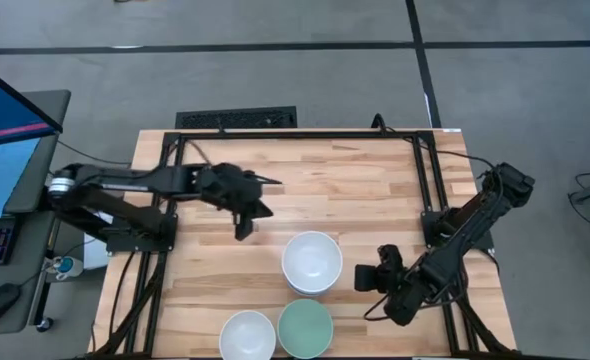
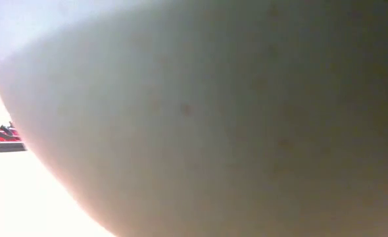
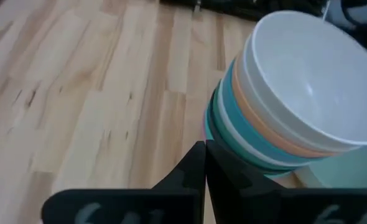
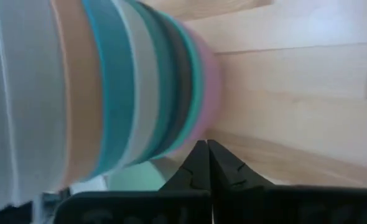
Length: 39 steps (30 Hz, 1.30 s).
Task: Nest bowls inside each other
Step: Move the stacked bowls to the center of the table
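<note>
While my left end effector point(image 1: 247, 222) and right end effector point(image 1: 368, 279) hover clenched, empty, the nested stack point(image 1: 312, 262) sits between, loose white bowl point(image 1: 248, 334) at seven o'clock.

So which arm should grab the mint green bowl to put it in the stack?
Probably the right arm. Its gripper sits just beside the stack of bowls and near the mint green bowl. The left gripper is farther back on the table. Both jaws look shut.

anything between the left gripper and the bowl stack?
Nothing. In the high view, only bare wooden tabletop separates the left gripper from the stack of nested round plastic bowls, white on top. The left wrist view shows the same bare stretch.
</note>
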### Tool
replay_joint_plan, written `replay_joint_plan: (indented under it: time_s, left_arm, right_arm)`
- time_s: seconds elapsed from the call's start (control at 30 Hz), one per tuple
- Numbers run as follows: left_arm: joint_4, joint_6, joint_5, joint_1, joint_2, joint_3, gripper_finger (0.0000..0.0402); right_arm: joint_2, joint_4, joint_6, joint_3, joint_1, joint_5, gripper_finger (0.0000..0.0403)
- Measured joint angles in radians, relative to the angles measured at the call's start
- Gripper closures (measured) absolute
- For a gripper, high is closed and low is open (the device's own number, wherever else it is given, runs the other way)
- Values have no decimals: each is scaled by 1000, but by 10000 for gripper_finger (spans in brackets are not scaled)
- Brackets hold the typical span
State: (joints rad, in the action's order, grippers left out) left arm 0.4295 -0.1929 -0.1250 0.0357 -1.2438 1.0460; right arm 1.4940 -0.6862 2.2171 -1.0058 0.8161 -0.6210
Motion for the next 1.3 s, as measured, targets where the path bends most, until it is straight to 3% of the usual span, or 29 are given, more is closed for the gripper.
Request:
replay_joint_plan:
  time_s: [0.37, 0.57, 1.03, 1.3]
  left_arm:
    - [-103, -167, -18, -18, 55, -236, 400]
    - [-108, -172, -19, -17, 34, -238, 400]
    - [-259, -194, -102, -19, -116, -239, 400]
    - [-260, -193, -105, -19, -132, -239, 400]
  right_arm:
    - [0, 255, -52, 85, -108, 51, 399]
    - [0, 267, -52, 95, -132, 132, 393]
    - [0, 309, -55, 95, -138, 130, 395]
    - [53, 445, -164, 93, -195, 176, 395]
